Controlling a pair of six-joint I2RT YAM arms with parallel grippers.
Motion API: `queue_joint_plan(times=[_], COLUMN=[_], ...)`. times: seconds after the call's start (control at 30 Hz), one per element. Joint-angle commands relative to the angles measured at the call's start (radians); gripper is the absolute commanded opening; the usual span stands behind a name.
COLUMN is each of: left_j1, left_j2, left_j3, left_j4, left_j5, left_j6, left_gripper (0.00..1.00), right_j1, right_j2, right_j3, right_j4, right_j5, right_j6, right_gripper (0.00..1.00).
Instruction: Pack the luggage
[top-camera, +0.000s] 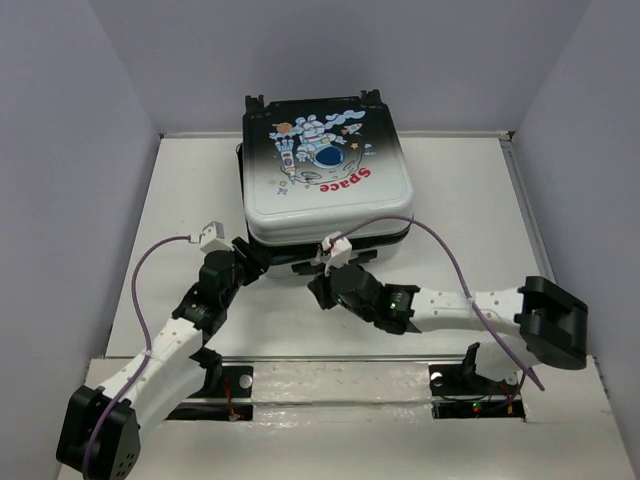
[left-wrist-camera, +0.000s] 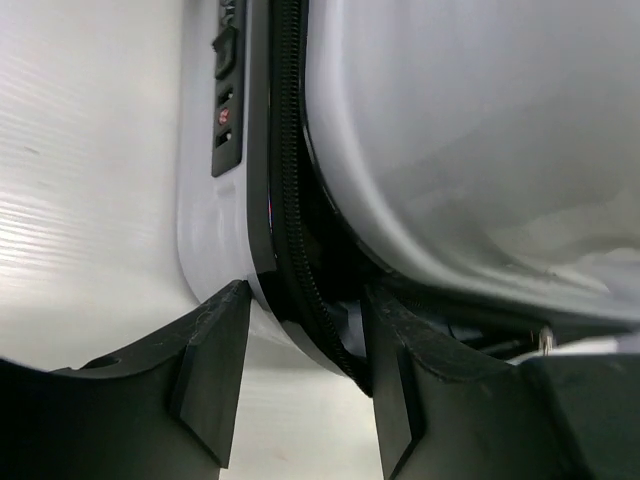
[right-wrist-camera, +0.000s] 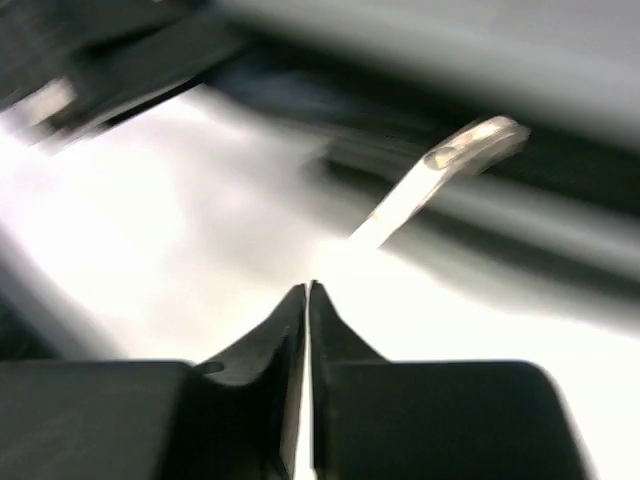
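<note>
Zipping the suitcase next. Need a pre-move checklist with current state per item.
1. Lid of the luggage down over its base: ok, it lies flat on the table.
2. Near left corner closed: not ok, a dark gap shows between the shells.
3. left pincer placed: ok, its jaws straddle the zipper at that corner.
4. left pincer grip firm: cannot tell.
5. right pincer shut: ok, fingertips together.
6. zipper pull held by the right pincer: cannot tell. The tab's end runs toward the tips, but the view is blurred.
</note>
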Motion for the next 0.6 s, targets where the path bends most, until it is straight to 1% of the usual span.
queue_joint_plan(times=[0.0, 0.07, 0.1, 0.17, 0.27, 0.37, 0.4, 0.5, 0.53, 0.57], left_j1=[-0.081, -0.101, -0.107, -0.139, -0.161, -0.167, -0.168, -0.182, -0.197, -0.207], left_j2=[-0.027, -0.037, -0.041, -0.047, -0.058, -0.080, -0.086, -0.089, -0.089, -0.089], left_j3=[0.001, -0.004, -0.009, -0.009, -0.007, -0.022, -0.024, -0.039, -0.044, -0.049], left_j4=[0.185, 0.188, 0.191, 0.197, 0.195, 0.188, 0.188, 0.191, 0.195, 0.202], left_j5=[0.309, 0.300, 0.292, 0.280, 0.263, 0.258, 0.261, 0.251, 0.248, 0.245], left_j6=[-0.104, -0.114, -0.127, -0.137, -0.147, -0.151, -0.153, -0.163, -0.168, -0.171], left_gripper=[0.13, 0.07, 0.06, 0.06, 0.06, 0.06, 0.06, 0.06, 0.06, 0.06], right_j1=[0.129, 0.129, 0.129, 0.120, 0.120, 0.068, 0.022, -0.059, -0.110, -0.131], right_j2=[-0.137, -0.166, -0.180, -0.170, -0.163, -0.202, -0.243, -0.313, -0.349, -0.361], right_j3=[-0.123, -0.153, -0.165, -0.157, -0.133, -0.140, -0.150, -0.185, -0.188, -0.186], right_j4=[-0.090, -0.102, -0.102, -0.107, -0.151, -0.203, -0.205, -0.208, -0.238, -0.240], right_j5=[-0.140, -0.121, -0.129, -0.124, -0.054, -0.017, -0.024, -0.049, -0.075, -0.096], right_j6=[0.163, 0.188, 0.194, 0.185, 0.185, 0.173, 0.169, 0.134, 0.124, 0.107], right_gripper=[0.26, 0.48, 0.62, 0.72, 0.72, 0.71, 0.70, 0.70, 0.70, 0.70])
